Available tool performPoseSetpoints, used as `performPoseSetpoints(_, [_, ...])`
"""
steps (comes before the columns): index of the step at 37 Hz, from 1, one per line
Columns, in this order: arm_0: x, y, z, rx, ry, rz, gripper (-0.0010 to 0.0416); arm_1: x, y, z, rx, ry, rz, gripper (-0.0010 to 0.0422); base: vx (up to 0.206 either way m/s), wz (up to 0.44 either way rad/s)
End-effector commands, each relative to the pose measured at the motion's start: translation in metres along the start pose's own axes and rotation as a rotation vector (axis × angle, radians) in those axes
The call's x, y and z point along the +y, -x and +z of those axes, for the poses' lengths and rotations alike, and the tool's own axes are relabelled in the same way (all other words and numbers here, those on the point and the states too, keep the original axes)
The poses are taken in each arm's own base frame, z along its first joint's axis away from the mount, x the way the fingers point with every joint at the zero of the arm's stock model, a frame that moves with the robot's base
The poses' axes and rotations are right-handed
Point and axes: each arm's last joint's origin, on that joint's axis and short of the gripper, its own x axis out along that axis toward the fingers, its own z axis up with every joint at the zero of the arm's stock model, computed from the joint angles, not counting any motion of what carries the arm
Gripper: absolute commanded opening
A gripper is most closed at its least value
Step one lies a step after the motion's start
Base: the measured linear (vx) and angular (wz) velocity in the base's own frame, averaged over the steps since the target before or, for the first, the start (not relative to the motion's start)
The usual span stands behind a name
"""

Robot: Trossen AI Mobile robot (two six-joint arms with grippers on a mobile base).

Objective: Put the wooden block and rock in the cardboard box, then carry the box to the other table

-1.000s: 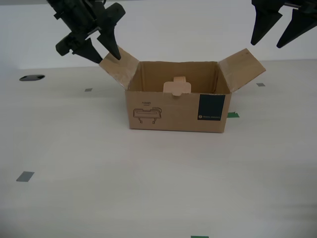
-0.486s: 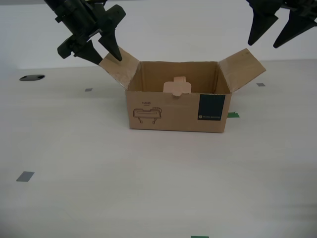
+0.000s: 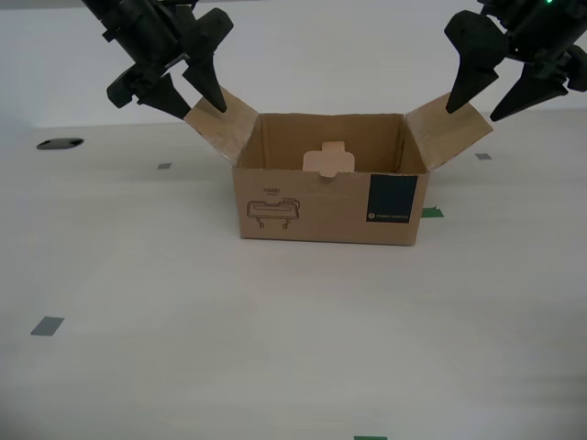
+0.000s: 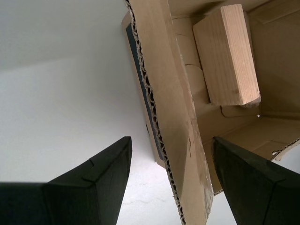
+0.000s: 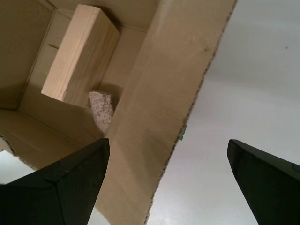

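The cardboard box (image 3: 321, 197) stands open on the pale table (image 3: 275, 321). Inside it lies the wooden block (image 5: 79, 54) (image 4: 227, 54), with the rock (image 5: 101, 110) touching its end. My first gripper (image 3: 477, 110) (image 5: 167, 142) is open and straddles the side flap (image 3: 449, 128) at the exterior view's right. At the exterior view's left, my second gripper (image 3: 199, 110) (image 4: 172, 138) is also open, astride the other flap (image 3: 220, 124). The other table is out of view.
Grey tape squares (image 3: 46, 325) (image 3: 163, 166) and green tape marks (image 3: 431, 213) (image 3: 370, 438) lie on the table. A dark oval hole (image 3: 60, 143) sits at the exterior view's far left. A pale tab (image 3: 328, 160) stands inside the box.
My first gripper has come down from above to the flap at the exterior view's right. My second gripper has stayed at its flap, and the box has not moved.
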Motion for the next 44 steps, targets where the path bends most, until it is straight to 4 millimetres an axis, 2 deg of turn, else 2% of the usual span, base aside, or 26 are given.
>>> performPoseSetpoints(1, [-0.002,-0.006,-0.005,-0.017,-0.009,0.004,0.0350,0.000,0.000,0.000,-0.002,0.000,-0.007,0.0228,0.000,0.000])
performPoseSetpoints(14, [-0.004,-0.021,-0.017,-0.099,-0.047,0.107,0.0350,-0.002,0.000,0.003,-0.024,-0.013,-0.042,0.0229,0.000,0.000])
performPoseSetpoints(31, [-0.003,-0.026,-0.017,-0.157,-0.056,0.174,0.0351,0.000,-0.004,0.001,-0.035,-0.027,-0.057,0.0229,0.000,0.000])
performPoseSetpoints(44, [-0.012,-0.056,-0.018,-0.059,-0.093,0.197,0.0344,0.006,-0.015,-0.006,-0.054,-0.023,-0.059,0.0229,0.000,0.000])
